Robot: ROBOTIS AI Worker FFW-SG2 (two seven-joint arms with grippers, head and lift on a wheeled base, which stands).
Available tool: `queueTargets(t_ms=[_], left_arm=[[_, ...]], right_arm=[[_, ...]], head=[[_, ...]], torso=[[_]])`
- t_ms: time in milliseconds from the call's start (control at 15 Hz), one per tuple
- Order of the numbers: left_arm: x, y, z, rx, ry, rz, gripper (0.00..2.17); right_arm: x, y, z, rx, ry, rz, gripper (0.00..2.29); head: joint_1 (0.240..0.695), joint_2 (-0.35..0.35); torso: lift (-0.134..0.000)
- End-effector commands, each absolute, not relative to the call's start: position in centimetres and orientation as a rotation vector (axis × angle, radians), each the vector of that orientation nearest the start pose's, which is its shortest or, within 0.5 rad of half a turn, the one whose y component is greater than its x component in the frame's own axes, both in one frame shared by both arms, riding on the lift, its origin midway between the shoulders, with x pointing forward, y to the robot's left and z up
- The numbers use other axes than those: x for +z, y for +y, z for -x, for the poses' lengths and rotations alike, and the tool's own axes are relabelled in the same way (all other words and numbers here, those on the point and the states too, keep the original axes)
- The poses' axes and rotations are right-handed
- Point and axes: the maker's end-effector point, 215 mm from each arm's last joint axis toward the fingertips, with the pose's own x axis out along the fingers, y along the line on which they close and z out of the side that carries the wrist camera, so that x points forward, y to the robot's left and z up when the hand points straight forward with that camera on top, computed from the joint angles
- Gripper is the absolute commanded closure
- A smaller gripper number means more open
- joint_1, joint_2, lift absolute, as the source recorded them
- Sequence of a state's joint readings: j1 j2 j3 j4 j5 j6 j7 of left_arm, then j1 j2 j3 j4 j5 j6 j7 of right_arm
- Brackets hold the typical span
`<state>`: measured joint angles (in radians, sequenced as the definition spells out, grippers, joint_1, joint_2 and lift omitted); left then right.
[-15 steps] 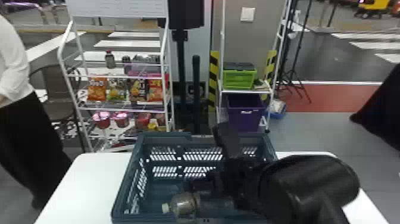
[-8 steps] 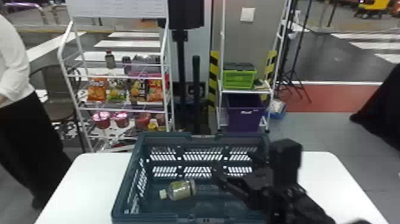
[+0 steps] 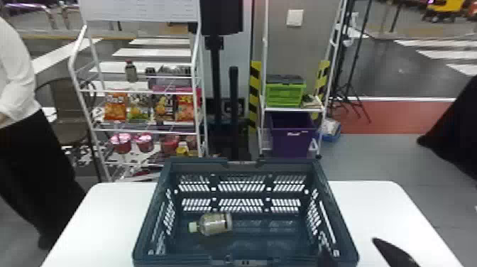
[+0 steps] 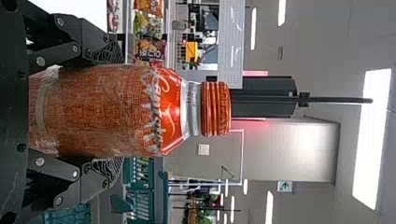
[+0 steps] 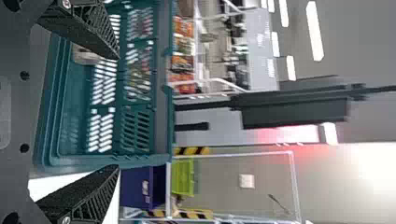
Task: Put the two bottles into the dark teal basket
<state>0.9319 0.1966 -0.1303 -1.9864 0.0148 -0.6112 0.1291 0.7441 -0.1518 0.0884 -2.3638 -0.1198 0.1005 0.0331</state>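
I have my left end effector [image 4: 116, 110] clenched on a bottle [image 4: 98, 114] with a red cap, 1 finger against either side of its body. In the left wrist view I can make out its orange-red contents and its ribbed cap; the bottle is upright, cap uppermost, and I hold it outside the dark teal basket [image 3: 242, 164].

The basket sits on the white surface [image 3: 376, 206], its openwork walls rising around the other bottle [image 3: 214, 224]. That bottle is clear with a pale cap, and it lies on its side on the basket floor, nearer the left wall than the right, its cap toward the left.

My right end effector [image 3: 349, 245] is released and empty, its 2 fingers spread well apart. In the head view, 1 dark fingertip is seen against the basket's near right corner and the other against the surface to the right of it.

Behind the surface, on the left, stands a white wire rack [image 3: 142, 132] with 4 snack bags [image 3: 116, 106] in a row and some red cups [image 3: 121, 143] below them. On the right, a shelf holds a lime green crate [image 3: 284, 95], with a purple bin [image 3: 291, 142] under it.
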Motion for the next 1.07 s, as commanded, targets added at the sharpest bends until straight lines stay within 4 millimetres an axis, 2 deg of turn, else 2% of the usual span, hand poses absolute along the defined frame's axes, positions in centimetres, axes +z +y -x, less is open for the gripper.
queueTargets(t_ms=[0,67,133,267,400,600,800,1000], left_arm=[[-34.9,20.0,-28.1,-0.089,-0.072,0.018,2.01],[-35.0,20.2,-28.3,-0.087,-0.063,0.016,2.01],[-34.7,20.3,-28.4,-0.086,-0.066,0.017,2.01],[-34.5,20.2,-28.9,-0.083,-0.052,0.015,2.01],[-34.1,20.9,-30.2,-0.072,-0.018,-0.007,2.01],[-31.7,21.9,-32.2,-0.040,0.026,-0.051,2.01],[-27.6,23.1,-34.0,0.002,0.017,-0.125,2.01],[-25.8,22.5,-36.4,0.007,0.075,-0.205,2.01]], right_arm=[[-28.2,-18.7,-33.9,0.166,-0.040,-0.081,0.05],[-28.4,-19.1,-32.8,0.162,-0.064,-0.085,0.05],[-29.5,-19.5,-31.9,0.161,-0.051,-0.087,0.05],[-31.1,-20.4,-30.8,0.145,-0.037,-0.089,0.05],[-32.3,-21.1,-30.2,0.142,-0.008,-0.084,0.05],[-33.4,-22.3,-29.1,0.140,0.018,-0.071,0.06],[-34.0,-23.7,-28.3,0.134,0.023,-0.074,0.06],[-34.1,-24.0,-27.8,0.135,0.030,-0.066,0.07]], head=[[0.499,0.000],[0.499,0.000],[0.499,0.000],[0.499,0.000],[0.499,0.000],[0.499,0.000],[0.499,0.000],[0.499,0.000]], torso=[[0.000],[0.000],[0.000],[0.000],[0.000],[0.000],[0.000],[0.000]])
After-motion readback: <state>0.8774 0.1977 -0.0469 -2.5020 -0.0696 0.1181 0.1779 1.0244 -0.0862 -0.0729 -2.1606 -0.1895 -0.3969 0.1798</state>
